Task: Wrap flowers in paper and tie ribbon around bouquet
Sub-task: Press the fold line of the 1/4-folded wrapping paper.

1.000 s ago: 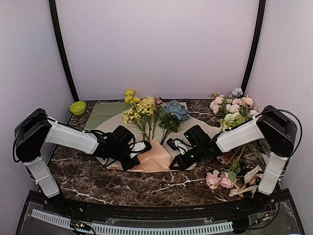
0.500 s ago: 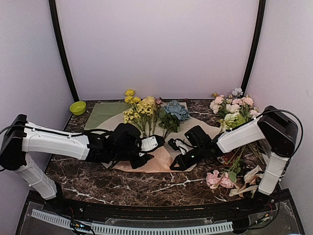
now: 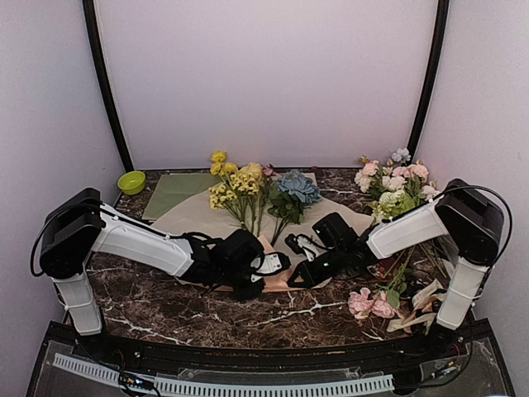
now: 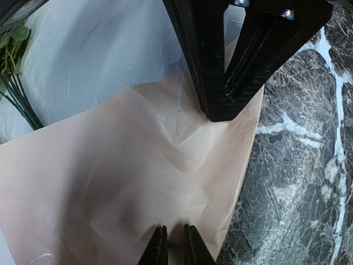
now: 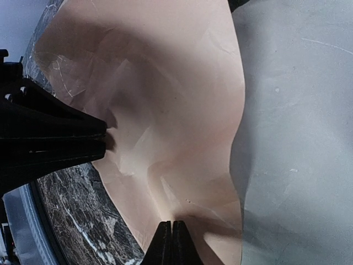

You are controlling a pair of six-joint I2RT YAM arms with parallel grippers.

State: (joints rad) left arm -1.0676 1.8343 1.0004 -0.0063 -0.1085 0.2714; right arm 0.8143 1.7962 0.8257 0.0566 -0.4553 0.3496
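The paper (image 3: 194, 217) lies spread on the marble, pale face up, with its near corner folded over to show peach (image 4: 110, 165). The flowers rest on its far part: yellow stems (image 3: 235, 188) and a blue hydrangea (image 3: 297, 187). My left gripper (image 3: 273, 265) (image 4: 175, 249) is slightly open over the paper's peach fold near its front edge. Facing it a short way off, my right gripper (image 3: 296, 277) (image 5: 171, 236) is shut on the same fold, and creases radiate from its tips. No wrapped bouquet shows in any view.
A green sheet (image 3: 176, 188) and a small green bowl (image 3: 131, 182) sit at the back left. A pink-white rose bunch (image 3: 395, 184) stands by the right arm. Loose pink flowers (image 3: 369, 303) and cream ribbons (image 3: 420, 308) lie at the front right. Bare marble (image 4: 309, 182) borders the paper's front edge.
My left arm has reached right along the paper's front edge. Its jaws are still slightly open at the fold, close to the right gripper. The exposed peach area has shrunk. The right arm has barely moved.
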